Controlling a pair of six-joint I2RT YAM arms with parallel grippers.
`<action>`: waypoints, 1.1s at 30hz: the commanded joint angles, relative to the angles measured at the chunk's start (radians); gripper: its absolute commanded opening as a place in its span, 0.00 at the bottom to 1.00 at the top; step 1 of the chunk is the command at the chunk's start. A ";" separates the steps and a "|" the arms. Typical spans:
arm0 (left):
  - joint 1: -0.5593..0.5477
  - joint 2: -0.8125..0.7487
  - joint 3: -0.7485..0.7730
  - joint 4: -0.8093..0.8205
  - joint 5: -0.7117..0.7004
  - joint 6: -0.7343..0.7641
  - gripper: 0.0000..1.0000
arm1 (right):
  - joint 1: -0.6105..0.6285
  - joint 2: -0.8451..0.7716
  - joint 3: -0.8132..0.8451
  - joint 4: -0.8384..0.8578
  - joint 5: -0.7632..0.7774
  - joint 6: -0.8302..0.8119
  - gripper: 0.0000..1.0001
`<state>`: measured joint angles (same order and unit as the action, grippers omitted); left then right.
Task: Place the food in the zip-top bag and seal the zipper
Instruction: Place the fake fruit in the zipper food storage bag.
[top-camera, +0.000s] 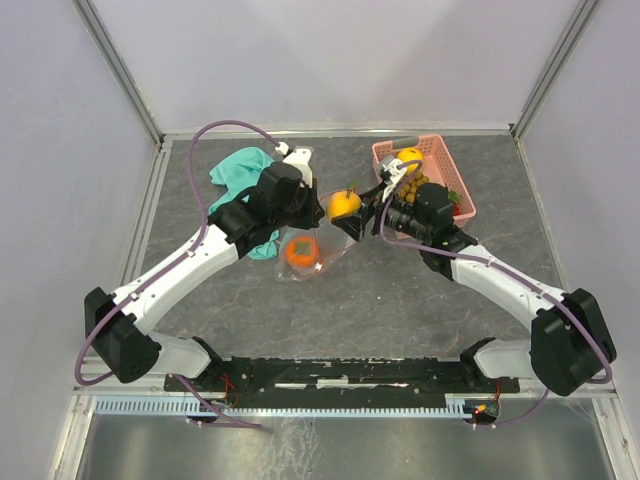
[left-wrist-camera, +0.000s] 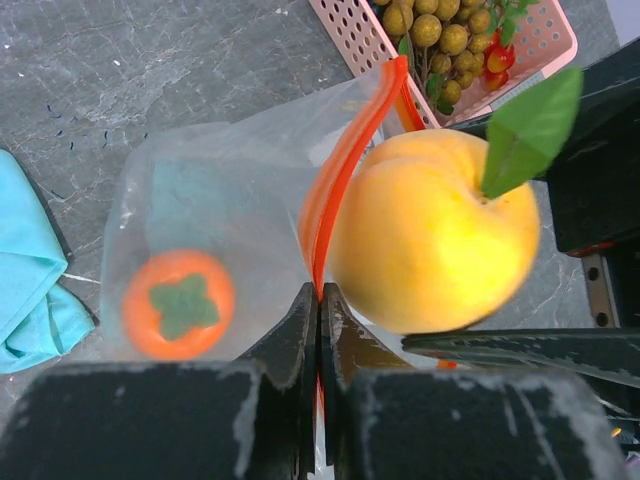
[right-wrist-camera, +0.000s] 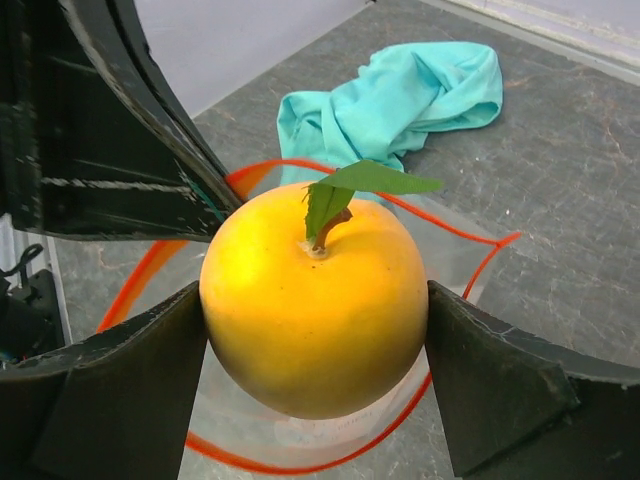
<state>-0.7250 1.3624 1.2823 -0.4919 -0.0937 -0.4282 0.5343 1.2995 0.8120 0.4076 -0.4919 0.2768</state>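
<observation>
My right gripper (right-wrist-camera: 315, 345) has its jaws wide open around a round yellow-orange fruit (right-wrist-camera: 315, 305) with a green leaf and holds it over the open mouth of the clear zip-top bag (right-wrist-camera: 330, 430); the fruit also shows in the top view (top-camera: 344, 205). My left gripper (left-wrist-camera: 320, 300) is shut on the bag's red zipper strip (left-wrist-camera: 345, 165) and holds the mouth open. An orange round fruit with a green calyx (left-wrist-camera: 178, 303) lies inside the bag (top-camera: 310, 255). A tan berry cluster (left-wrist-camera: 440, 40) and a red strawberry (left-wrist-camera: 497, 60) lie in the pink basket.
The pink slatted basket (top-camera: 440, 150) stands at the back right, just behind my right gripper (top-camera: 352, 225), with a yellow-orange fruit (top-camera: 409, 156) in it. A teal cloth (top-camera: 240, 170) lies at the back left, partly under my left arm (top-camera: 180, 265), and also shows in the right wrist view (right-wrist-camera: 400, 100).
</observation>
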 joint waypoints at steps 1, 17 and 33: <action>0.008 -0.007 0.053 0.045 0.025 0.007 0.03 | 0.003 0.024 0.025 0.002 0.014 -0.060 0.89; 0.014 0.022 0.047 0.044 0.055 -0.032 0.03 | 0.013 0.004 0.131 -0.198 0.097 -0.073 0.99; 0.019 0.025 0.039 0.028 0.048 -0.033 0.03 | 0.012 -0.057 0.317 -0.764 0.378 0.173 0.77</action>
<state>-0.7128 1.3941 1.2911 -0.4915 -0.0490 -0.4297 0.5434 1.2140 1.0695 -0.1883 -0.1978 0.3328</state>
